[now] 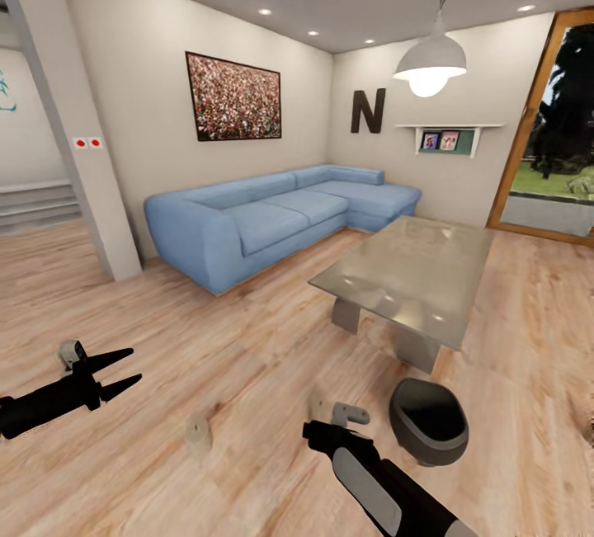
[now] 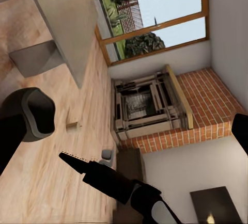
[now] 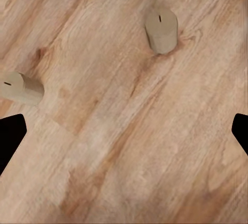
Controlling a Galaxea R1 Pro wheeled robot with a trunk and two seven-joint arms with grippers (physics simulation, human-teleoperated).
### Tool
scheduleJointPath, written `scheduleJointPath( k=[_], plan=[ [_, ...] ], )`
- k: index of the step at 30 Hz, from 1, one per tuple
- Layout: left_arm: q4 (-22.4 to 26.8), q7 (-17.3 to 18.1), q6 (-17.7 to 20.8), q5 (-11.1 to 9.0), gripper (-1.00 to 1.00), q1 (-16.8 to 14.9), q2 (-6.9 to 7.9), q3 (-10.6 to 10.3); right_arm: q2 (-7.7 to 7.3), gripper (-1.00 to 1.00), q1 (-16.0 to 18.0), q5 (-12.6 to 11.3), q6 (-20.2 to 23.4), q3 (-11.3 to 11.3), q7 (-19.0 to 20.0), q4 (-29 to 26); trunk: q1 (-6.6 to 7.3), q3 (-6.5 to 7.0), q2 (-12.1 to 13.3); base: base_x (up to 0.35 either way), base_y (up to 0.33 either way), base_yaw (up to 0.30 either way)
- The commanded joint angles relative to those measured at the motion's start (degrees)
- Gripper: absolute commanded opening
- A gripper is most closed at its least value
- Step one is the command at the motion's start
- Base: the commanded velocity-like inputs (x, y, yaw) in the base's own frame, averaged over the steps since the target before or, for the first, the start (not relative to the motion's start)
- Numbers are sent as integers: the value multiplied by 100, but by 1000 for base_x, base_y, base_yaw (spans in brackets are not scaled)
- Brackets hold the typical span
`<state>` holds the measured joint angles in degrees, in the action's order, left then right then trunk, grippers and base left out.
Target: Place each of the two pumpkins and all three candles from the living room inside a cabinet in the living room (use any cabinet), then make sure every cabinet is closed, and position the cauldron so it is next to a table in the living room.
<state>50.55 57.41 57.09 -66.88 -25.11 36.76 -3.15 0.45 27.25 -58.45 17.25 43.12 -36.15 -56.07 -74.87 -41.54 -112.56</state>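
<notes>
Two beige candles stand on the wood floor: one [image 1: 198, 436] [image 3: 20, 88] between my arms, the other [image 1: 318, 402] [image 3: 161, 30] just beyond my right wrist. My right gripper [image 3: 124, 133] hangs open above the floor between them, holding nothing. The black cauldron [image 1: 429, 420] [image 2: 31, 113] sits on the floor right of my right arm [image 1: 371, 479], just off the near corner of the glossy grey table [image 1: 412, 273] [image 2: 62, 17]. My left gripper [image 1: 115, 372] is open and empty at the left. The pumpkins are out of view; a dark brown cabinet shows beside the brick fireplace.
A blue corner sofa [image 1: 272, 219] lines the far wall behind the table. A grey pillar [image 1: 78, 149] stands at the left and a glass door [image 1: 561, 133] at the right. A brick fireplace [image 2: 155, 105] lies beyond the cauldron.
</notes>
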Motion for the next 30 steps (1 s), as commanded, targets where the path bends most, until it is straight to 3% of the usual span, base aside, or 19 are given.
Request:
scheduleJointPath(
  k=[1, 9, 19, 30],
  plan=[
    [-7, 20, 22, -21, 100, -3, 7, -19, 0, 100, 8, -21, 16, 12, -36, 5, -2, -8, -3, 220, 268, -280],
    [64, 33, 22, -8, 100, -3, -2, -275, -18, 100, 8, 2, 15, 12, -23, 47, -2, -30, -3, 218, 267, -277],
    [68, 34, 22, -9, 100, -3, 4, -282, -27, 100, 8, 4, 15, 12, -23, 52, -2, -64, -3, 166, 212, -273],
    [61, 34, 22, -11, 100, -3, 7, -282, -35, 100, 8, 8, 15, 10, -23, 78, -2, -113, -3, 81, 67, -231]
  ],
)
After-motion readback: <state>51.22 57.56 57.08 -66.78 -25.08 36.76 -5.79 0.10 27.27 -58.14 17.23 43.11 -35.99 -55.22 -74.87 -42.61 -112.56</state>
